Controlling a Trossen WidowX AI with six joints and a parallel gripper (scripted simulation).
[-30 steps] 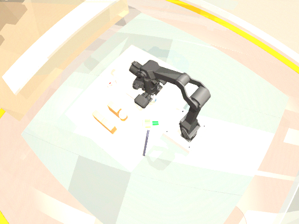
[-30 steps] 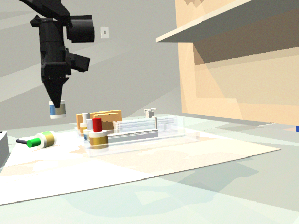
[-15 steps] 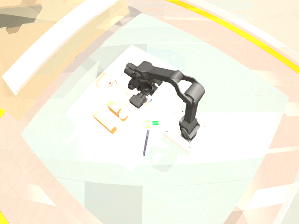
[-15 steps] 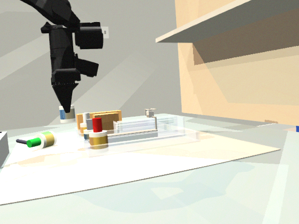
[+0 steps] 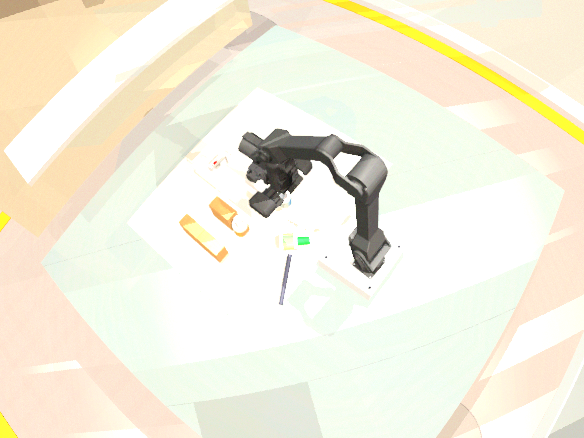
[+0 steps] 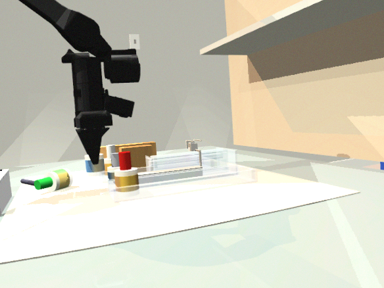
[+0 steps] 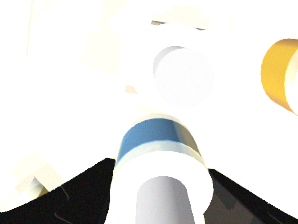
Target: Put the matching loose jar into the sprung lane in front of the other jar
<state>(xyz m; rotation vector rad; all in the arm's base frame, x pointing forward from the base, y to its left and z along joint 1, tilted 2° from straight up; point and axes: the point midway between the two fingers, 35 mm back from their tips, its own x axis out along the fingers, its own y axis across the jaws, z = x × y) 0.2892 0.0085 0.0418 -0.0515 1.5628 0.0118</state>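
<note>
My gripper (image 6: 95, 162) (image 7: 158, 173) is shut on the jar with a blue band and grey knob (image 6: 89, 165) (image 7: 155, 132). It holds this jar upright above the table. The clear lane tray (image 6: 244, 177) lies to its right in the exterior view. A similar jar with a grey knob (image 6: 115, 160) (image 7: 184, 77) stands at the tray's near end, just ahead of the held jar in the wrist view; its lower part is partly hidden. A jar with a red knob and gold band (image 6: 126, 181) stands beside it, seen through clear plastic.
A green-knobbed jar (image 5: 288, 241) (image 6: 61, 179) lies on its side near a dark rod (image 5: 285, 280). A white-topped jar with an orange band (image 5: 240, 226) (image 7: 278, 72) stands by an orange block (image 5: 222, 210). Another orange block (image 5: 202, 237) is beyond.
</note>
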